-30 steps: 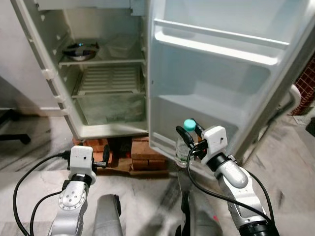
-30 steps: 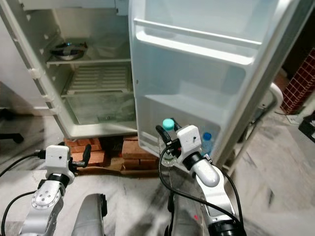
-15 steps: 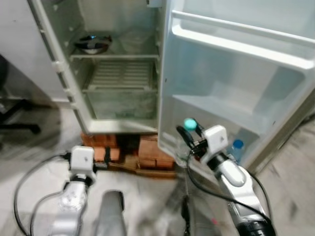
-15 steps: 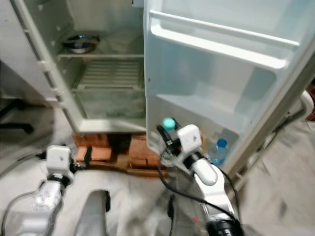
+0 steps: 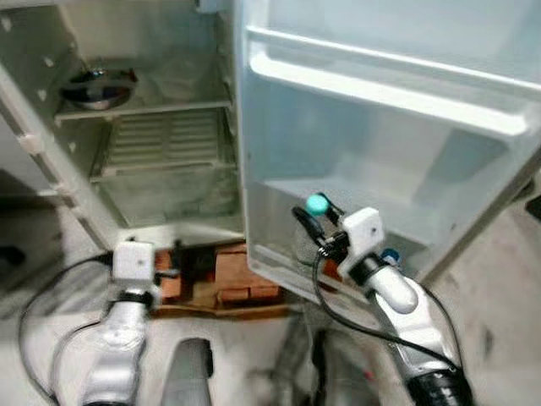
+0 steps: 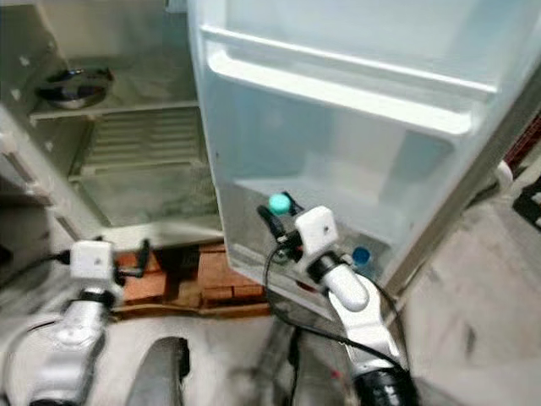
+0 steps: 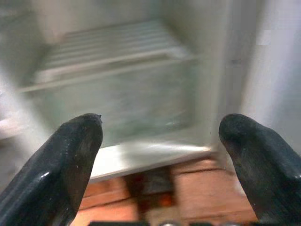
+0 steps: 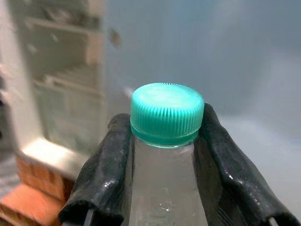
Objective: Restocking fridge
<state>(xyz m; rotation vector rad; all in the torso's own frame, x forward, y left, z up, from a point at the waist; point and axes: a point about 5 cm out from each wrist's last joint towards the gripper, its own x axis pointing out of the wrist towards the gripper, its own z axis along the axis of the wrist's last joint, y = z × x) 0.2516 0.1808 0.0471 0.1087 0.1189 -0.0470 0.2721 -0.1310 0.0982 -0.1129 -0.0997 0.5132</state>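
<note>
Bottle [image 8: 167, 155], clear with a teal cap [image 5: 317, 204], sits clamped at the neck between the two black fingers [image 8: 101, 174] of the right gripper [image 5: 319, 222], held up in front of the lower shelf of the open fridge door [image 5: 397, 161]. Another bottle with a blue cap [image 6: 361, 255] already stands in that door shelf, just beside the right arm. The left gripper [image 7: 160, 155] hangs low with its fingers spread wide apart and nothing between them, facing the fridge's inner shelves; a metal bowl [image 5: 91, 89] rests on the upper one.

Grip looks like the main risk: the fingers pinch only the narrow neck just under the cap, so the heavy body could swing or slip down if the arm jolts. The shelf's front rail is another hazard, since a bottle brought in too low would strike it and be levered out of the hold. Set down too close to the blue-capped bottle, it could knock that one over. The views are blurred, which suggests the body is moving, and that makes a clean placement harder
</note>
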